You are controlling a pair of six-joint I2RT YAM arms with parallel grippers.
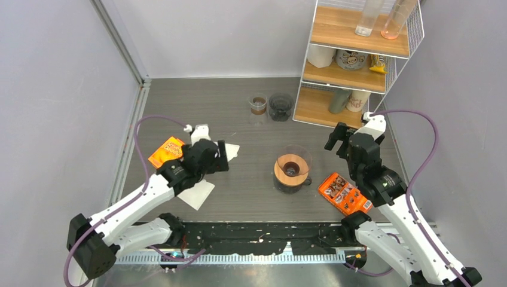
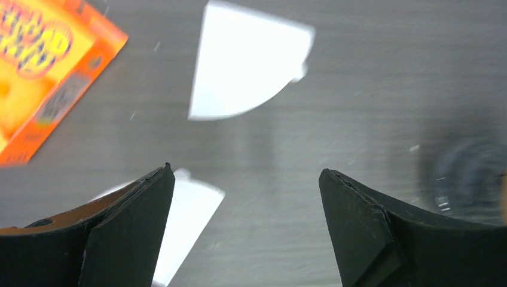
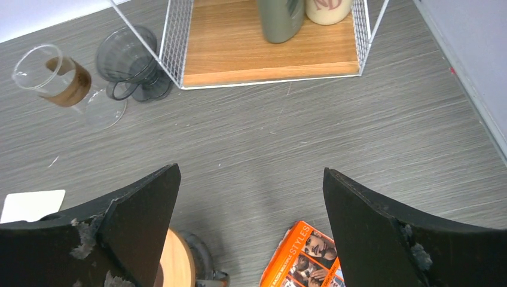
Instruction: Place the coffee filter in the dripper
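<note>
Coffee filter (image 2: 245, 63) flat, edges free; L hand (image 2: 245, 171) spread nearby.

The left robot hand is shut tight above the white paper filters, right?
Not shut: the left gripper is wide open, holding nothing, above the white paper filters. The left wrist view shows its jaws standing far apart.
</note>
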